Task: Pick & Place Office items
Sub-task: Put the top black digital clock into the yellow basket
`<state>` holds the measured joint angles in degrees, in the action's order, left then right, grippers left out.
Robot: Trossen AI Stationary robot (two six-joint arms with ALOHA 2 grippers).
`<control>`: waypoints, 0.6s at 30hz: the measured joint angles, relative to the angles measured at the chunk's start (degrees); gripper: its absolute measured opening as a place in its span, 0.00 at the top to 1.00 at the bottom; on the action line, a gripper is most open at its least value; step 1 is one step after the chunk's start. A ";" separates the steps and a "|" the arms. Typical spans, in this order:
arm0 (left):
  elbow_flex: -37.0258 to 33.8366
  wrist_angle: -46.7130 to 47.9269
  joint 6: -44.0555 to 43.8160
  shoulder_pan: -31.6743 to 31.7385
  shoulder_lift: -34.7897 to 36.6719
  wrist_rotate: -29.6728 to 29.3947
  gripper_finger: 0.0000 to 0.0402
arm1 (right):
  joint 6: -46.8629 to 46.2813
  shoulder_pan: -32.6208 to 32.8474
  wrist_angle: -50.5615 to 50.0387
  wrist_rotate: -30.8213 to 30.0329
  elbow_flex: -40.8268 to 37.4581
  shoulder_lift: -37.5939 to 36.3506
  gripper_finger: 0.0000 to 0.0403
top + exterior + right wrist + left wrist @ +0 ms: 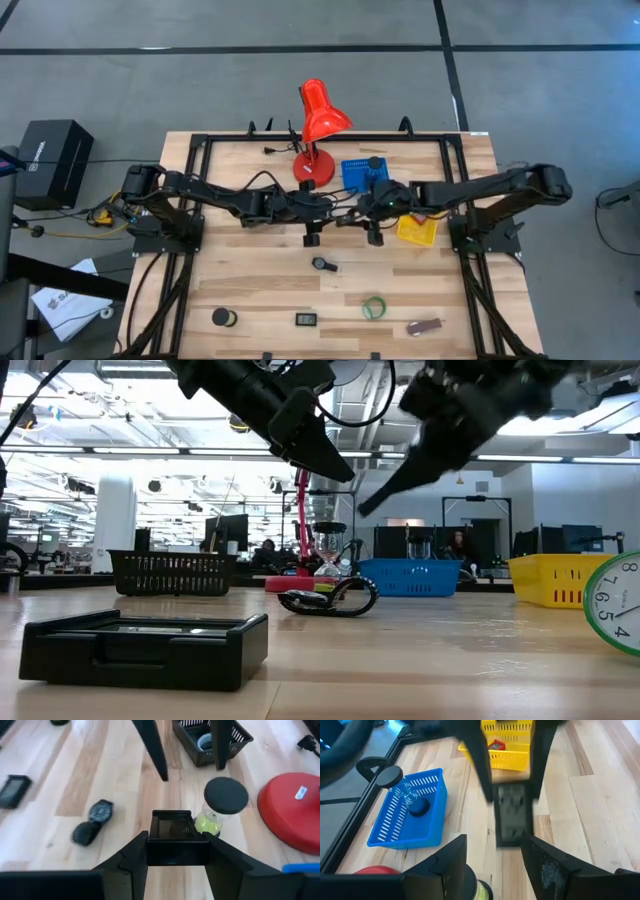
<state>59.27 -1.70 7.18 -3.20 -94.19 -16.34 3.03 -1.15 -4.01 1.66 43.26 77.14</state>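
While the right gripper [176, 845] is clenched on a small black box [174, 827] above the middle of the tabletop [240, 270], the left gripper [494, 846] faces it nose to nose, fingers spread and carrying nothing. Just beside the held box, an hourglass with black ends stands near the red lamp [318, 125].

Judged from how things lie, the sorting is partly done. The blue tray [352, 182], toward 1 o'clock from the centre, holds a dark round piece [418, 807]. The yellow tray [416, 232], toward 3 o'clock, has something red [496, 744] in it. The black basket [235, 740] contains a pale roll [204, 742].

Several pieces lie loose on the tabletop. A wristwatch [323, 264] sits just past centre toward 6 o'clock. Along the 6 o'clock edge are a black roll [222, 317] toward 7, a flat black oblong [306, 320] at 6, then a green ring [374, 307] and a maroon oblong [425, 327] toward 5.

So the box in hand needs a tray, and roughly five or six more items wait after it.
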 joint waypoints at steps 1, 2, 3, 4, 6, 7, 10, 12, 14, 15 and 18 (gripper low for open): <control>0.00 0.03 0.00 0.00 0.00 0.00 0.55 | -0.07 0.09 -3.48 -0.16 1.00 -1.26 0.64; 0.00 0.04 0.00 0.00 0.00 0.00 0.55 | -0.47 0.11 -7.69 -0.75 1.89 -2.59 0.64; 0.00 0.02 0.00 0.00 0.00 0.00 0.55 | -1.40 0.11 -11.53 -1.80 2.66 -3.70 0.64; 0.00 0.03 -0.02 0.00 0.00 0.00 0.55 | -2.63 0.11 -15.23 -2.94 3.40 -4.80 0.63; 0.00 0.05 -0.13 0.00 0.00 0.02 0.56 | -4.54 0.05 -22.18 -4.53 4.45 -7.12 0.61; 0.00 0.05 -0.14 0.00 0.00 0.02 0.56 | -5.41 -0.09 -25.75 -4.94 4.80 -8.40 0.61; 0.00 0.08 -0.15 0.00 0.00 0.02 0.57 | -9.71 -0.45 -36.08 -6.29 5.04 -11.26 0.61; 0.00 0.08 -0.15 0.00 0.00 0.04 0.57 | -13.32 -0.77 -43.26 -6.45 5.03 -12.74 0.62; 0.00 0.08 -0.17 0.00 0.00 0.04 0.58 | -16.22 -1.08 -50.49 -6.78 5.03 -13.74 0.63; 0.00 0.08 -0.16 0.02 0.00 0.04 0.58 | -17.58 -1.28 -53.66 -7.04 5.01 -14.02 0.63; 0.00 0.06 -0.16 0.00 0.00 0.04 0.59 | -21.25 -1.33 -59.77 -8.87 5.01 -14.20 0.61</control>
<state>59.27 -1.64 7.02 -3.20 -94.19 -16.29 -18.22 -2.48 -63.78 -7.20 48.27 62.94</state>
